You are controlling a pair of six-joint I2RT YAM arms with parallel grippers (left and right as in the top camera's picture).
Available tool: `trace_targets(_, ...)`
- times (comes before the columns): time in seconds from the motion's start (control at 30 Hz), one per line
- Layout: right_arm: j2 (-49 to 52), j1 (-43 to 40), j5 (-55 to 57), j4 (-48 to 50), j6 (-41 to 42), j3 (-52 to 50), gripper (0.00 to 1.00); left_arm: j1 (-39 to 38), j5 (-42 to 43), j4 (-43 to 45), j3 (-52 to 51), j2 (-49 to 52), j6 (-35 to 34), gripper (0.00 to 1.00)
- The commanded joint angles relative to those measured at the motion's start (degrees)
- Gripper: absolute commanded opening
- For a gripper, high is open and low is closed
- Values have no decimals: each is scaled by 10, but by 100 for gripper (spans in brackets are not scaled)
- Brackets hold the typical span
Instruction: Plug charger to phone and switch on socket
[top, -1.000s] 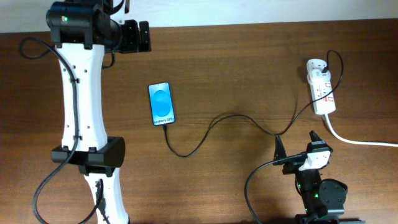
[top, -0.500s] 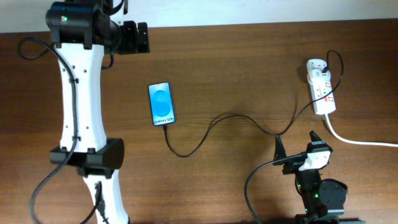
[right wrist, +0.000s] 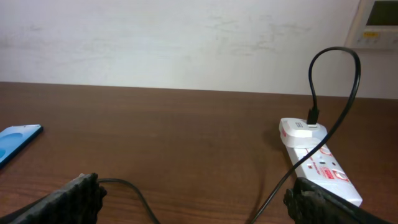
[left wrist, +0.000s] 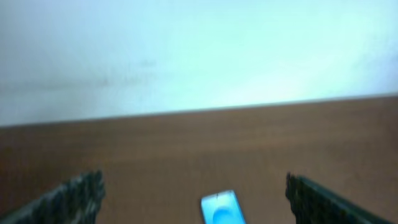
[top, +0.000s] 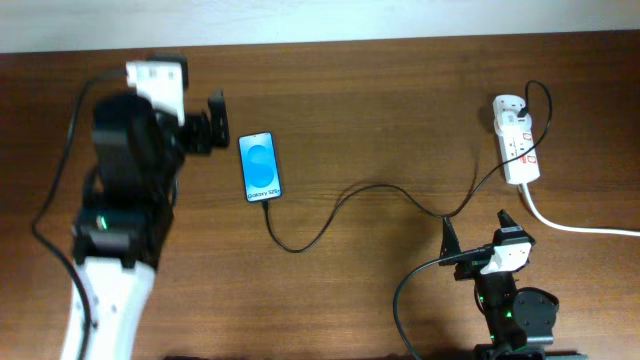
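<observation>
Contact between charger [top: 372,185] tip and Galaxy S25 phone [top: 259,167] looks made at the phone's 6 o'clock edge. Left tool [top: 216,125], spread, hovers at its 9 o'clock. Right tool [top: 475,232], also spread, hovers still, short of the power strip [top: 517,140] at the counter's [top: 380,100] 2 o'clock, clear of the charger.

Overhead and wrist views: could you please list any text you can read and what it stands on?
"Galaxy S25": dark text on the phone screen.
Red markings on the socket: too small to read.
Wall panel display: too small to read.
</observation>
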Motion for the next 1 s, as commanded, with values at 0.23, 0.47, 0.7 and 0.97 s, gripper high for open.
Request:
trace_targets(0.23,-6,6,-3,-3,4,-3,98,20,30,286,-457,-341,135,99)
trace_targets(0.47,-6,6,-3,-3,4,-3,98,41,30,264,-603,-553,135,99)
trace_targets(0.7,-6,6,-3,-3,4,-3,98,41,30,198,-654,-653,135,99)
trace_targets(0.97,-6,6,-3,-3,4,-3,98,41,30,157,-664,-662,132,99)
